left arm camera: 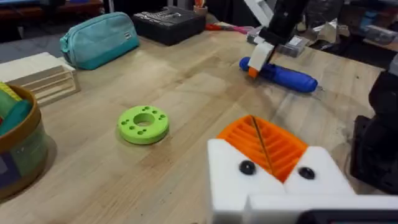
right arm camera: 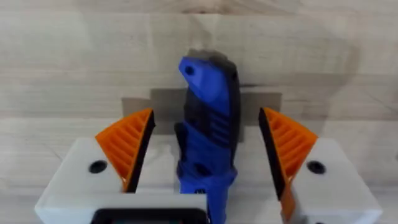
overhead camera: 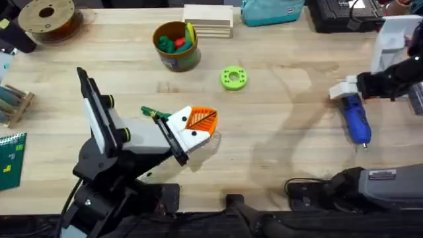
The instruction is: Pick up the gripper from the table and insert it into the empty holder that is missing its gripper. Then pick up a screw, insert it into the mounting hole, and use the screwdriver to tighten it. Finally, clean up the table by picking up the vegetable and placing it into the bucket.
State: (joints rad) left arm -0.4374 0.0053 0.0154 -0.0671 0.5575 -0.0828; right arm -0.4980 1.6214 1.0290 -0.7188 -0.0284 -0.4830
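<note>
Right gripper (overhead camera: pixel 345 89) is at the right side of the table, positioned over the butt end of the screwdriver (overhead camera: pixel 355 119). In the right wrist view its fingers (right arm camera: pixel 127 146) stand spread, one orange ribbed pad on each side of the blue body (right arm camera: pixel 207 146), with a gap visible on both sides (not clamped). The screwdriver lies flat on the wooden table (overhead camera: pixel 284 145), its thin bit pointing toward the near edge.

Left gripper (overhead camera: pixel 197 127) is low over the table centre, just left of mid-width. The left wrist view shows its orange pads (left arm camera: pixel 264 144) pressed together with only a thin dark line between them: closed, nothing held.

The holder (left arm camera: pixel 273 183), the white finger blocks of the left gripper, carries two black screw heads; the mounting holes are filled by them. A green object lies just left of the left gripper in the overhead view; its identity cannot be determined.

The bucket (overhead camera: pixel 176 46) stands far centre-left and contains red, green and yellow items. A green ring-shaped disc (overhead camera: pixel 233 77) lies right of and nearer than the bucket, apart from it.
</note>
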